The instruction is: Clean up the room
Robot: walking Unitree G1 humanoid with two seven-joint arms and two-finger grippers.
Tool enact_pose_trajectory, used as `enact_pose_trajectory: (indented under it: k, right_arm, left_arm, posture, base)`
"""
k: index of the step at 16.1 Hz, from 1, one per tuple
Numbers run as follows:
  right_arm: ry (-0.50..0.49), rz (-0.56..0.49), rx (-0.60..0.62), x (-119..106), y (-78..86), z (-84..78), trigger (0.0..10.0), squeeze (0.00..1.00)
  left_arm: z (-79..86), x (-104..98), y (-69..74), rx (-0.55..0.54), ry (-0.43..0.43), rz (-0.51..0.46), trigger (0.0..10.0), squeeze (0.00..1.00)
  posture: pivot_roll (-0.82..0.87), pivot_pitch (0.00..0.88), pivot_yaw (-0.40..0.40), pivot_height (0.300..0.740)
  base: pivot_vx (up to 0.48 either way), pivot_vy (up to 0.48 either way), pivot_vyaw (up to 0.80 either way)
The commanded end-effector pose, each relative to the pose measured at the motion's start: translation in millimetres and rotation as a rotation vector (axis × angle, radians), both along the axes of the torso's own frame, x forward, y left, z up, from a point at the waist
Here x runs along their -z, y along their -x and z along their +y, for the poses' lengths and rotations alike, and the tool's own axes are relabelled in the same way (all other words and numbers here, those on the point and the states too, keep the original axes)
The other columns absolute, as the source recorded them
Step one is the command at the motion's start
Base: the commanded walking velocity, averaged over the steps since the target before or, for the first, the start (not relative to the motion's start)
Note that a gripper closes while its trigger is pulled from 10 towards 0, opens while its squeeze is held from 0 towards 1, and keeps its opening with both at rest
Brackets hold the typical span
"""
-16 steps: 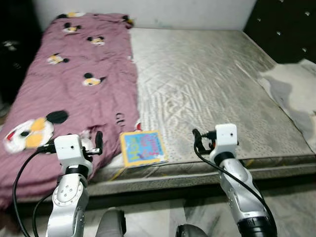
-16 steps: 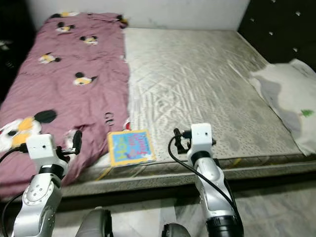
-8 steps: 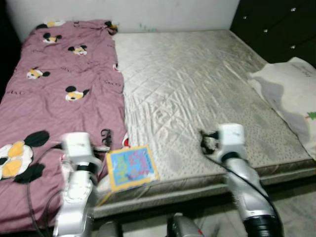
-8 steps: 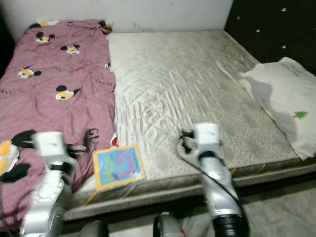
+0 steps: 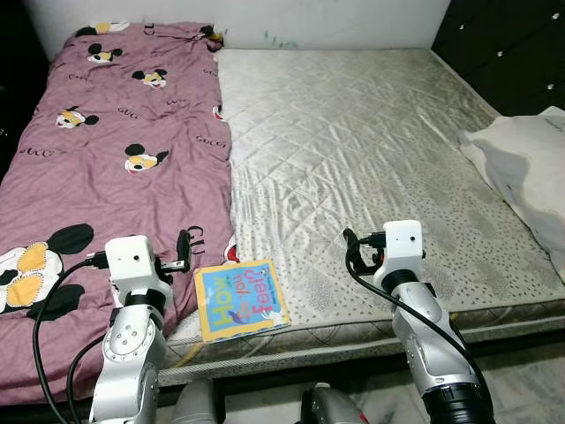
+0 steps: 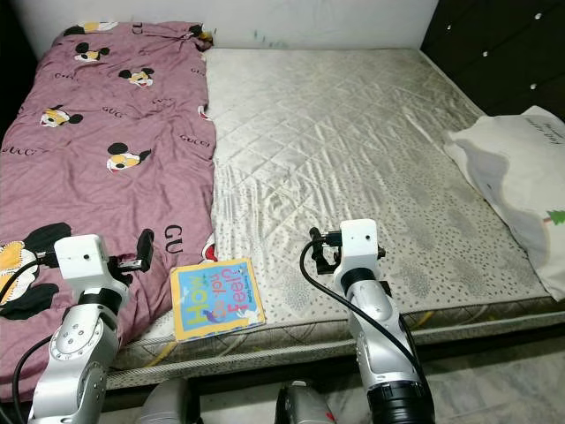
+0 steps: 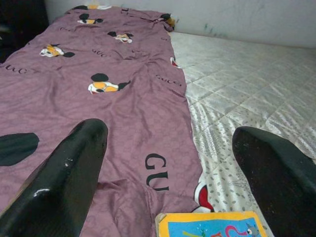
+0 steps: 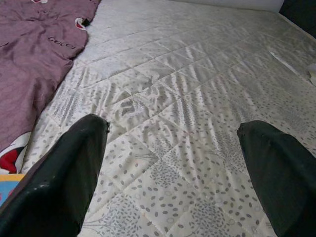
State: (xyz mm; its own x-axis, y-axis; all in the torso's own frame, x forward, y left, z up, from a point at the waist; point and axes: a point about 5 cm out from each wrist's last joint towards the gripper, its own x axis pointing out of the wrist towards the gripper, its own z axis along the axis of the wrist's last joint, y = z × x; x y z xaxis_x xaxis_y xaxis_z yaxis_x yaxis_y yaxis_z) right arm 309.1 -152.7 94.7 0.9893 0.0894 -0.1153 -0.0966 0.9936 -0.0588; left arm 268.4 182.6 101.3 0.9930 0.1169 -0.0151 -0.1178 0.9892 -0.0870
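I stand at the mattress [image 5: 371, 132] foot edge, approach step, both the left gripper [image 7: 168, 187] and right gripper [image 8: 173, 173] spread wide and empty, and next lower the left onto the book [image 5: 240, 299] (lying flat at that edge beside the purple sheet [image 5: 115, 150]).

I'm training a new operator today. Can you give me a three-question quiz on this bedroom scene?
1. True or false: the book lies at the mattress's near edge.
2. Which covers the bed's left side? A) purple blanket B) towel C) rug
3. Fill in: both the left gripper and the right gripper have fingers spread ____.

Key: 1 true; 2 A; 3 open.
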Motion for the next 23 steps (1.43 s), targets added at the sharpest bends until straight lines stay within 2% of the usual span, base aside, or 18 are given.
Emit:
enact_pose_trajectory:
  k: [1, 6, 9, 13, 19, 23]
  right_arm:
    - [0.004, 0.005, -0.003, 1.8, 0.9, -1.3, 10.0, 0.00]
    - [0.004, 0.007, -0.011, 2.3, 1.5, -1.0, 10.0, 0.00]
    - [0.007, 0.006, -0.011, 2.4, 1.6, -1.0, 10.0, 0.00]
    - [0.011, 0.015, -0.009, 3.1, 0.3, -1.2, 10.0, 0.00]
    - [0.016, 0.018, -0.018, 3.9, -0.5, 0.2, 10.0, 0.00]
    - [0.020, 0.018, -0.024, 4.0, -1.0, 0.5, 10.0, 0.00]
  left_arm:
    - [-0.8, 2.2, 0.5, -0.002, -0.005, 0.013, 10.0, 0.00]
    - [1.1, 3.4, 1.1, -0.032, 0.002, 0.020, 10.0, 0.00]
    - [7.7, 4.2, 1.0, -0.107, 0.000, 0.030, 10.0, 0.00]
    - [22.5, 7.8, 5.3, -0.256, 0.026, 0.064, 10.0, 0.00]
    - [26.2, 9.2, 6.8, -0.300, 0.041, 0.081, 10.0, 0.00]
    - [33.6, 10.5, 7.9, -0.327, 0.046, 0.102, 10.0, 0.00]
  posture:
    - [-0.03, 0.110, -0.057, 0.654]
    - [-0.03, 0.104, -0.057, 0.596]
    - [-0.03, 0.103, -0.057, 0.557]
    - [-0.03, 0.109, -0.058, 0.553]
    - [-0.03, 0.113, -0.056, 0.553]
    - [-0.03, 0.116, -0.057, 0.553]
  base:
    - [0.000, 0.000, 0.00]
    - [0.000, 0.000, 0.00]
    - [0.000, 0.000, 0.00]
    - [0.000, 0.000, 0.00]
    - [0.000, 0.000, 0.00]
    - [0.000, 0.000, 0.44]
